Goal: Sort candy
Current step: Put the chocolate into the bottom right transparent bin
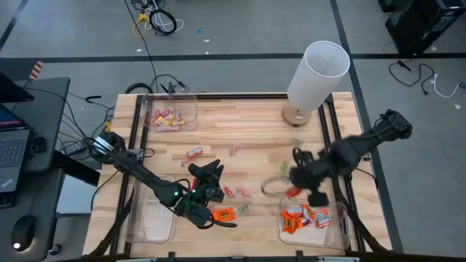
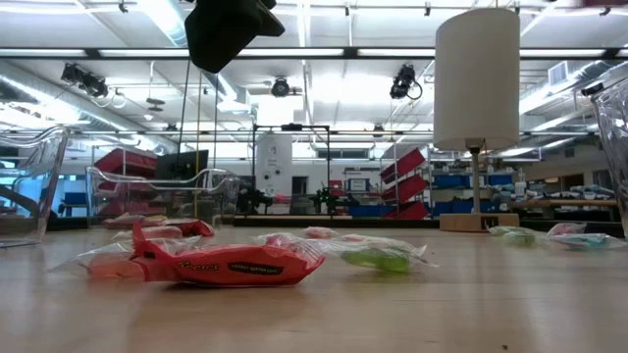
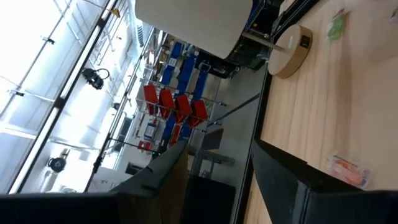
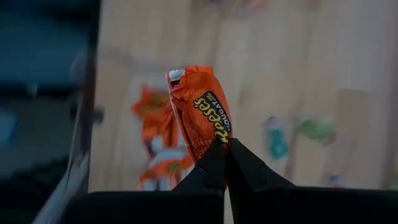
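Observation:
My right gripper (image 1: 297,188) is shut on an orange wrapped candy (image 4: 198,115) and hovers above the table, just beyond the far left corner of the near right bin (image 1: 342,231). That bin holds more orange candy (image 1: 306,217). My left gripper (image 1: 207,175) hangs open above the table's middle, raised and touching nothing; its open fingers frame the left wrist view (image 3: 217,199). Another orange candy (image 2: 216,265) lies flat on the wood near the front edge. Pink and yellow candy (image 1: 167,118) sits in the far left bin. Several pale sweets (image 1: 231,192) lie loose. My right gripper pinches the orange candy by one end of its wrapper (image 4: 210,144), between the two fingertips (image 4: 239,163). The candy is lifted clear of the table, and the rest of it sticks out past the fingertips. In the wrist view it shows above the bin's orange candy.
A white-shaded lamp (image 1: 314,69) stands on a round wooden base at the far right. A clear bin (image 1: 151,218) sits at the near left. Green-wrapped sweets (image 2: 378,257) lie on the wood. Dark frame rails run along the table's left and right sides.

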Motion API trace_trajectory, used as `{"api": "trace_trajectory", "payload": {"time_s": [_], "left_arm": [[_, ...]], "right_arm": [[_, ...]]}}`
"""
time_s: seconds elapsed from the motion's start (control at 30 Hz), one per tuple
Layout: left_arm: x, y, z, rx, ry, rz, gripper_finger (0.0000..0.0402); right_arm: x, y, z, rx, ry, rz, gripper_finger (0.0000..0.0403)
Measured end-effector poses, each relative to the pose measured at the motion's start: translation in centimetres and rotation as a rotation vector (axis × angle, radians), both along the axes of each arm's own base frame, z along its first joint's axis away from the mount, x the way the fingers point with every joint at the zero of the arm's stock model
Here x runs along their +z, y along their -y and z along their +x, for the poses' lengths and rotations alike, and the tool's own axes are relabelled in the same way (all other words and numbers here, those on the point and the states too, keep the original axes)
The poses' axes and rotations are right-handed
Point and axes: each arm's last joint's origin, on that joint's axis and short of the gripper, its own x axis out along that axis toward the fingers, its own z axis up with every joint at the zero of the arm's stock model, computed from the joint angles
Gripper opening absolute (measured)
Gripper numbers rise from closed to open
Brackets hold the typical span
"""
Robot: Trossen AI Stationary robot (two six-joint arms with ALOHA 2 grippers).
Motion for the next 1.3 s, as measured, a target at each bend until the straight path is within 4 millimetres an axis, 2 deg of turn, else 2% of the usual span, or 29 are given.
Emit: {"api": "trace_trajectory", "payload": {"time_s": [0.17, 0.4, 0.53, 0.7, 0.93, 1.17, 1.3], "left_arm": [[0.0, -0.1, 0.0, 0.003, 0.015, -0.010, 0.0183], [0.0, -0.2, 0.1, 0.008, 0.040, -0.028, 0.0183], [0.0, -0.2, 0.1, 0.006, 0.040, -0.029, 0.0183], [0.0, -0.2, 0.2, 0.004, 0.041, -0.031, 0.0183], [0.0, -0.2, 0.2, 0.005, 0.044, -0.033, 0.0183], [0.0, -0.2, 0.2, 0.005, 0.052, -0.039, 0.0183], [0.0, -0.2, 0.1, 0.005, 0.067, -0.049, 0.0183]], "right_arm": [[-2.1, -3.1, -1.7, 0.089, -0.043, -0.004, 0.0000], [-5.8, -6.7, -3.8, 0.084, -0.025, 0.028, 0.0000], [-7.6, -8.0, -4.9, 0.042, -0.035, 0.069, 0.0000], [-9.2, -8.7, -6.3, -0.058, -0.086, 0.094, 0.0000], [-9.7, -9.3, -7.3, -0.248, -0.192, 0.154, 0.0000], [-9.9, -9.4, -7.3, -0.423, -0.211, 0.172, 0.0000], [-11.2, -10.2, -6.7, -0.431, -0.202, 0.122, 0.0000]]}}
